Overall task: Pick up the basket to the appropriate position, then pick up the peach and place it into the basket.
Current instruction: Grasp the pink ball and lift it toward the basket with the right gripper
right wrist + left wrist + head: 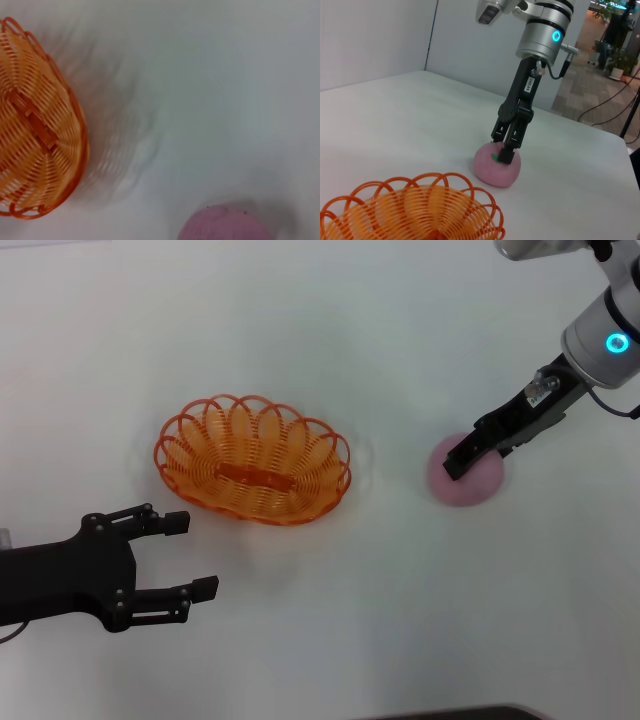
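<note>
Reaching down at the right of the frame, the right hand (462, 462) touches the peach (470, 483) on the worktop (330, 330), fingers partly open. The basket (252, 459) sits centre-left; the left hand (192, 555) waits apart, lower left.

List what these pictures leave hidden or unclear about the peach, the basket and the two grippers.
- Right gripper on the peach: the head and left wrist views leave its closure unclear.
- Peach: cut off by the right wrist view's edge; that gripper's own fingers are absent there.
- Basket: the left wrist view's edge cuts off its near half.
- Left gripper: open beside the basket, absent from both wrist views.
</note>
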`<move>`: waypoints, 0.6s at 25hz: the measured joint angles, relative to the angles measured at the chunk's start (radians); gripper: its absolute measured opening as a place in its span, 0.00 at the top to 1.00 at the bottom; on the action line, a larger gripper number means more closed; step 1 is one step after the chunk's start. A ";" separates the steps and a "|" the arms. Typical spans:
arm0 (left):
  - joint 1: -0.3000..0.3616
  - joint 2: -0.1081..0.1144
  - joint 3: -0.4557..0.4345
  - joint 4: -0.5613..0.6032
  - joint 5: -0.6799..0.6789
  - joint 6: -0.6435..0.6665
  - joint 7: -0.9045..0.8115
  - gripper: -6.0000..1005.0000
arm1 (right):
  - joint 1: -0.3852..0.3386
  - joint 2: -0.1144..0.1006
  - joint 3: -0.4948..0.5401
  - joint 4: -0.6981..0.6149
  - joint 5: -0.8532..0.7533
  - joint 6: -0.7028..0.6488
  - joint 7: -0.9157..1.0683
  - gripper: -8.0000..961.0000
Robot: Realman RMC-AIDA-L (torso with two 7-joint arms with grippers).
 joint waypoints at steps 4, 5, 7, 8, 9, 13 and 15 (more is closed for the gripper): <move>0.000 0.000 0.000 -0.003 0.000 0.000 0.001 0.15 | 0.001 0.000 -0.002 -0.003 -0.002 0.006 0.007 0.31; 0.000 0.000 0.000 -0.004 0.000 0.000 0.001 0.15 | 0.001 0.000 -0.003 -0.004 -0.002 0.006 0.005 0.31; 0.000 0.000 0.000 -0.005 0.000 0.000 0.001 0.15 | 0.001 0.000 -0.006 -0.005 0.002 0.006 -0.002 0.31; 0.000 0.000 0.000 -0.006 0.000 0.000 0.001 0.15 | 0.001 0.000 -0.007 -0.005 0.004 0.006 -0.004 0.32; 0.000 0.000 0.000 -0.006 0.000 0.000 0.001 0.15 | 0.001 0.000 -0.008 -0.005 0.006 0.007 -0.006 0.35; 0.000 0.000 0.000 -0.006 0.001 0.000 0.001 0.15 | 0.001 0.001 -0.009 -0.006 0.021 0.003 -0.011 0.47; 0.000 0.000 0.000 -0.006 0.005 0.001 0.003 0.15 | 0.000 0.001 -0.008 -0.006 0.039 -0.002 -0.020 0.54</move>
